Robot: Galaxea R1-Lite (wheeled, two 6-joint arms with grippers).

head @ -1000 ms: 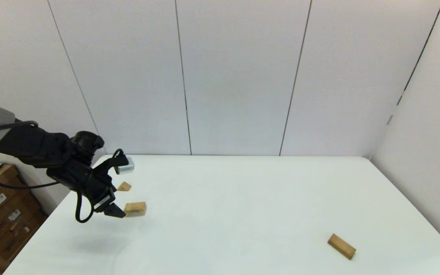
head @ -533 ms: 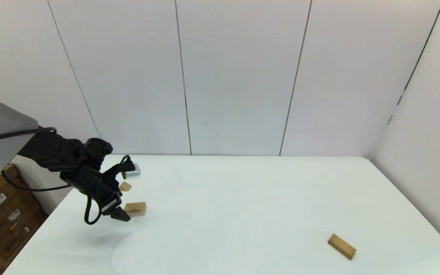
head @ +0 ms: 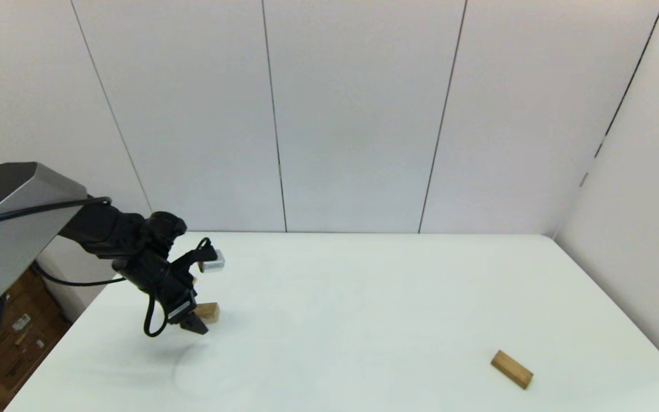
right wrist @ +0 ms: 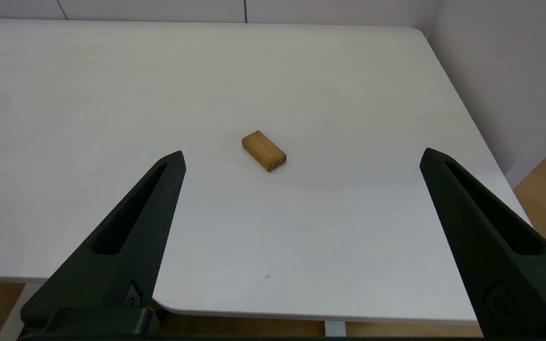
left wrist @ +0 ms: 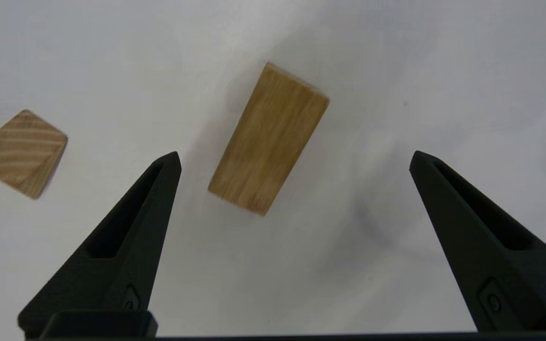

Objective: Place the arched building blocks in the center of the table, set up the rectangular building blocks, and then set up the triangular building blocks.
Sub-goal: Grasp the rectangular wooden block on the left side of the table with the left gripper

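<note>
Arched block: flat on left part of surface, uncollected, not yet at centre. Left tool: fingers wide apart, above it. Triangular block: near by, flat. Rectangular block: far right, flat. Right tool: parked, agape. All steps outstanding.

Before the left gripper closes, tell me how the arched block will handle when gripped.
The arched block looks like solid wood, so probably stiff and fairly light. It lies flat on the table with straight faces, so it is unlikely to roll. It sits skewed between the open left gripper fingers, so it may twist as they close.
</note>
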